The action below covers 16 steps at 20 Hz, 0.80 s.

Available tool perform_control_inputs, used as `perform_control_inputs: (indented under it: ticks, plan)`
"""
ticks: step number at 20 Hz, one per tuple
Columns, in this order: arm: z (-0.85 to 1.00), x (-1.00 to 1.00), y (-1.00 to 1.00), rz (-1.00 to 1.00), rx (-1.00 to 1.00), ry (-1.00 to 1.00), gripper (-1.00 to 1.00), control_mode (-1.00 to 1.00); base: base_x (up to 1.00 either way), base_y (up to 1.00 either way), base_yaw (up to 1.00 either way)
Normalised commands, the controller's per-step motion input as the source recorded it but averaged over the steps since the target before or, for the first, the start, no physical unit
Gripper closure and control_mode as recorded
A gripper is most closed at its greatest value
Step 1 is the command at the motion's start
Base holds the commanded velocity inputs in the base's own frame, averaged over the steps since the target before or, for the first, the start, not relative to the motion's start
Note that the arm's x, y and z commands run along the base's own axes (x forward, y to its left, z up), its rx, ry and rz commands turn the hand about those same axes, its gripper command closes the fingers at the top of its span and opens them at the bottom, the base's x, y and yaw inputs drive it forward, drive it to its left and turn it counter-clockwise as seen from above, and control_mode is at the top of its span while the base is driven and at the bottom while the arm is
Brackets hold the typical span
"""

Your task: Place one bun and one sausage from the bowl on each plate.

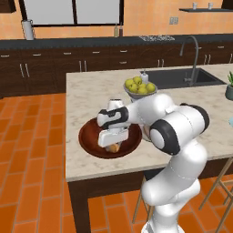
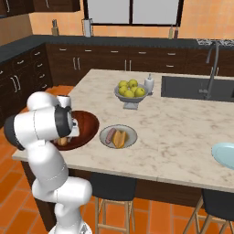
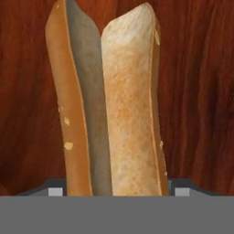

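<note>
Looking down along the hand, we see the tan bun very close, split along its length, lying on the dark red-brown wood of the bowl; it runs from the bottom to the top of this view. Two small grey corners show low at the left and right of the bun, but we cannot tell from them whether the claw grips it or only stands around it; so the state of the claw stays unsure for us.

From the left base camera, the gripper is lowered into the bowl, and a piece of the bun shows just under it, orange-tan; the bowl stands near the left end of the marble island. From the right base camera, the arm covers much of the bowl, and the bun shows a little at the arm's edge.

Just beside the bowl, the grey plate carries a sausage and an orange-yellow bun, lying side by side and touching; the pale blue plate sits well apart at the right edge. Behind the grey plate stands a grey footed bowl of yellow-green apples; near it a small white bottle, and further right the sink with its faucet.
</note>
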Motion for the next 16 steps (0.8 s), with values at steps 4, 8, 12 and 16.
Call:
perform_control_inputs:
  ticks: [4,8,12,16]
  plan:
    - [0.03,0.00,0.00,0.00,0.00,0.00,1.00,-1.00,0.00,0.00,0.00]
    - [0.45,0.00,0.00,0.00,-0.03,0.00,1.00,-1.00,0.00,0.00,0.00]
    - [0.83,-0.08,-0.11,-0.03,-0.05,-0.20,1.00,-1.00,0.00,0.00,0.00]
    - [0.91,-0.48,-0.47,-0.09,-0.05,-0.36,1.00,-1.00,0.00,0.00,0.00]
